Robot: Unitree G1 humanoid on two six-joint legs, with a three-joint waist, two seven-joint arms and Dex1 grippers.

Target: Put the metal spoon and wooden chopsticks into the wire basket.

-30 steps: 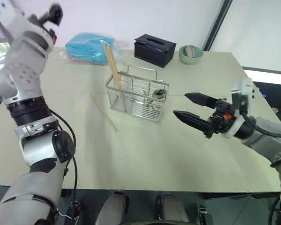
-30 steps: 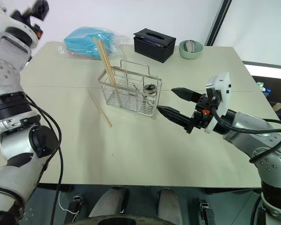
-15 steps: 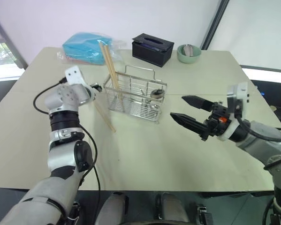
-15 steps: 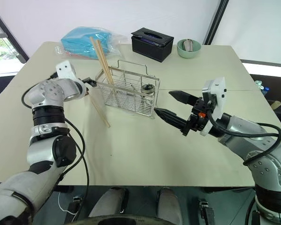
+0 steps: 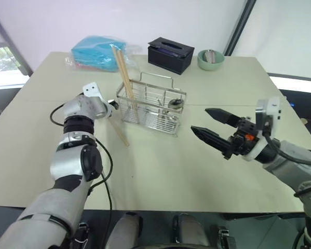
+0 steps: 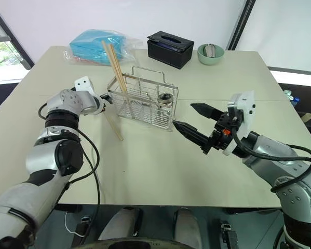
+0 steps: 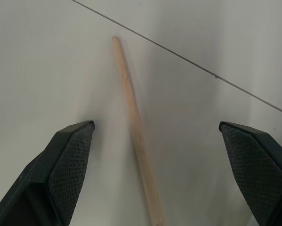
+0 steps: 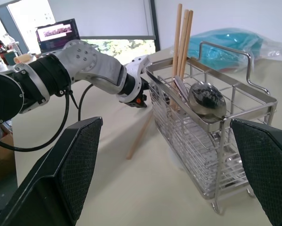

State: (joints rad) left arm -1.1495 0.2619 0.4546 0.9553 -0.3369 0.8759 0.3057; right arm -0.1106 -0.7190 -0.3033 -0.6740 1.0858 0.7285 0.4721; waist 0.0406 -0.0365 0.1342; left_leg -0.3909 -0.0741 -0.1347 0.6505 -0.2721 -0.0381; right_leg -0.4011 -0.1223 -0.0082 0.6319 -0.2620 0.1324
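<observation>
The wire basket (image 5: 154, 110) stands mid-table. Three wooden chopsticks (image 5: 122, 72) lean upright in its left end, and the metal spoon (image 8: 205, 100) stands inside with its bowl up near the right end. Another chopstick (image 7: 133, 127) lies flat on the table just left of the basket. My left gripper (image 5: 111, 106) is low over that chopstick's far end, open, one finger on each side and not touching it. To the right of the basket my right gripper (image 5: 199, 119) hovers open and empty, pointing at the basket.
A black tissue box (image 5: 171, 54), a green bowl (image 5: 211, 59) and a blue plastic bag (image 5: 95, 52) sit along the table's far side. Bare table (image 5: 160, 166) lies between the basket and the near edge.
My left arm has swung down from high at the left to the table beside the basket, over the loose chopstick. The right gripper has stayed where it was.
</observation>
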